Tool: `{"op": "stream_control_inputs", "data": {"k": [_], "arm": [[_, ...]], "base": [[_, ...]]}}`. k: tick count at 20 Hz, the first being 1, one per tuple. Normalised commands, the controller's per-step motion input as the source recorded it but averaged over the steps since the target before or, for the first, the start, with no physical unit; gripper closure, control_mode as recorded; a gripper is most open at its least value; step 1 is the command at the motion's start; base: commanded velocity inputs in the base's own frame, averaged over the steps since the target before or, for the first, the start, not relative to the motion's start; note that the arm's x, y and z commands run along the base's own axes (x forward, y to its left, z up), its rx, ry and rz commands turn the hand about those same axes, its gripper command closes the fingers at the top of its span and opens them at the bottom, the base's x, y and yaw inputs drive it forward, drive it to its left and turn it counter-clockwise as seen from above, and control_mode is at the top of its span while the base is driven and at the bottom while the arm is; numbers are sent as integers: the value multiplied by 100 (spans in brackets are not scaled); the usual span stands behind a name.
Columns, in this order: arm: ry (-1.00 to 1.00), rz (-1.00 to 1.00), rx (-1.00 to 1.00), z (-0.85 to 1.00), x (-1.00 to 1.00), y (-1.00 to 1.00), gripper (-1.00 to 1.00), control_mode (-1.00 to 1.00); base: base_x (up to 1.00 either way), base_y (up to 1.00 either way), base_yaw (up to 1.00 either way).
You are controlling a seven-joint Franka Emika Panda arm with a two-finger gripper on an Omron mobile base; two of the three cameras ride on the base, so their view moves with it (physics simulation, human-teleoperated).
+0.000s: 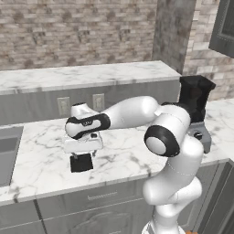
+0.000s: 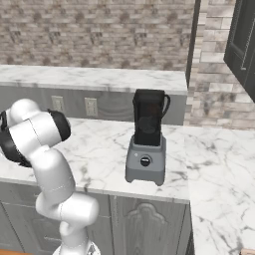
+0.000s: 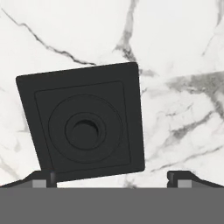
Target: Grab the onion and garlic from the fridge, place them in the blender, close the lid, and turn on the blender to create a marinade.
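The lid (image 1: 81, 163), a flat black square plate with a round knob recess, lies on the white marble counter (image 1: 41, 160) left of the arm. In the hand view the lid (image 3: 83, 122) sits slightly rotated, just ahead of the fingertips. My gripper (image 1: 84, 155) hovers directly over it, pointing down. Its jaws are open, with nothing between them (image 3: 113, 178). The blender (image 1: 196, 109), a grey wedge base under a tall black jar, stands at the counter's right end. It also appears mid-frame in the right base view (image 2: 147, 139). The onion, garlic and fridge are out of view.
A sink (image 1: 7, 155) is set into the counter at far left. Wall outlets (image 1: 98, 101) sit on the grey backsplash under a raised marble ledge (image 1: 82, 73). A dark wall cabinet (image 2: 241, 40) hangs upper right. The counter's front edge runs close to the lid.
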Motion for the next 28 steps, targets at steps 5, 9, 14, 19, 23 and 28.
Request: {"op": "stream_control_inputs", "data": {"k": [5,9,14,19,23,28], "arm": [[-1,-4,0,-43,1,31,-100,-100],[-4,-7,0,-14,4,20,-100,-100],[-4,-4,-1,-5,19,0,-100,-100],[-2,-1,-1,-2,24,0,-100,-100],[0,0,0,-21,1,-2,-100,-100],[0,0,0,-16,-17,0,-100,-100]], "base": [[0,0,0],[0,0,0],[0,0,0],[0,0,0],[0,0,0],[0,0,0]]}}
